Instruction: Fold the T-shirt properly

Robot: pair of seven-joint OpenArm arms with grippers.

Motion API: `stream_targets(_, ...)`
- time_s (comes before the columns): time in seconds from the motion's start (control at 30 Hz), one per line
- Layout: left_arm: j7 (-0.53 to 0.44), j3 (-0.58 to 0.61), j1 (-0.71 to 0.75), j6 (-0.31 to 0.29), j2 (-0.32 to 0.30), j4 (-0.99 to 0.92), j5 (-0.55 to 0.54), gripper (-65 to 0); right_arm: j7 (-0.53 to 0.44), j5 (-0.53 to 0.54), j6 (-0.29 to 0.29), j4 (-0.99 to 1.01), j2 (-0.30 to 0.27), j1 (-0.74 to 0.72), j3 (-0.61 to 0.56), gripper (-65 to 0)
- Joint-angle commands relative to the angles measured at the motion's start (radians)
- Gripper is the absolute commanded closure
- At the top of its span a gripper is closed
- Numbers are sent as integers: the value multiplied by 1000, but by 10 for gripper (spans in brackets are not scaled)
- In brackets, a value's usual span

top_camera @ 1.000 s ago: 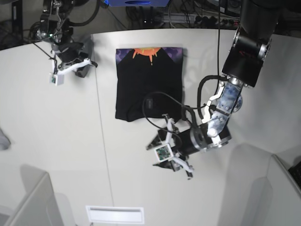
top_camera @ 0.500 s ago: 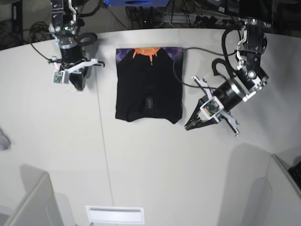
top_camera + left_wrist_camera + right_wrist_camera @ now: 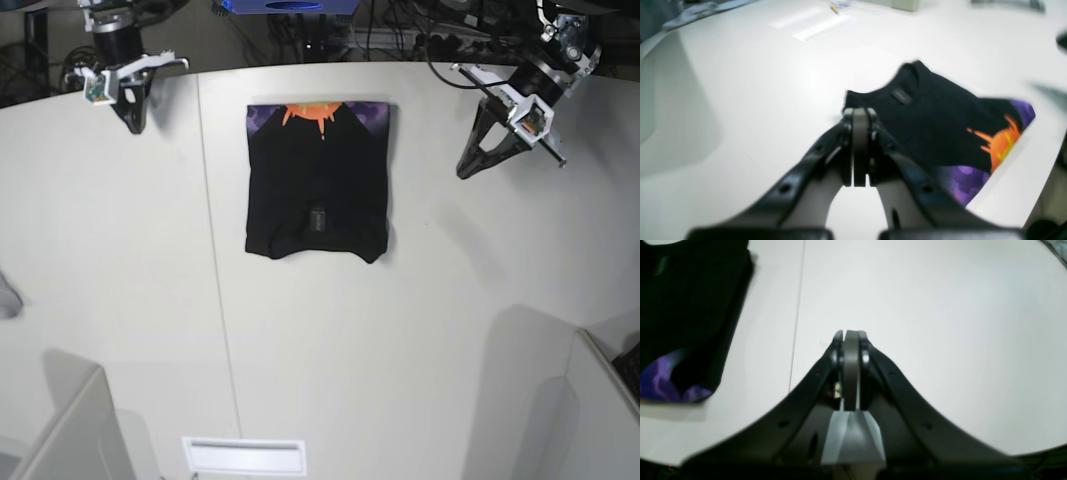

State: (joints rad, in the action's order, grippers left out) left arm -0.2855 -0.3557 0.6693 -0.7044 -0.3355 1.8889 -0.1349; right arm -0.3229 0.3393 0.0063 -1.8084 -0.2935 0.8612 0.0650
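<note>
- Two grippers, both closed on nothing: left gripper (image 3: 466,171) off the shirt's side on the base view's right, right gripper (image 3: 132,124) near the far corner on that view's left.
- T-shirt (image 3: 317,185) lies mid-table as a compact rectangle, orange and purple print (image 3: 312,112) showing along its far edge, small tag (image 3: 317,218) on top.
- I judge folding essentially done; what remains is parking the arms or a light tidy.
- Near hem looks slightly uneven at its corners; any touch-up calls for a gentle pinch there.
- Table (image 3: 400,340) around the shirt gives me open room on all sides; its far edge sits just beyond the print.
</note>
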Motion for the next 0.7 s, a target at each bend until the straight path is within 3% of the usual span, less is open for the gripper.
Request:
stream_targets(0.0,-25,-19,25,6,-12,14,-35,0,-38,2,-4,-14,-6,30,5,0)
stream_targets(0.23,-39,-15,208,6,-10,-32,-52,0,-49,2,-4,-15,-6,134,6,0)
stream_targets(0.47,-165,-9,313,6,-10,-217,-47,0,-48,2,-4,-15,-6,284,3,0)
stream_targets(0.67,-179,70,340,6,-7,-409,-47,0,-48,2,-4,-14,-6,390,5,0)
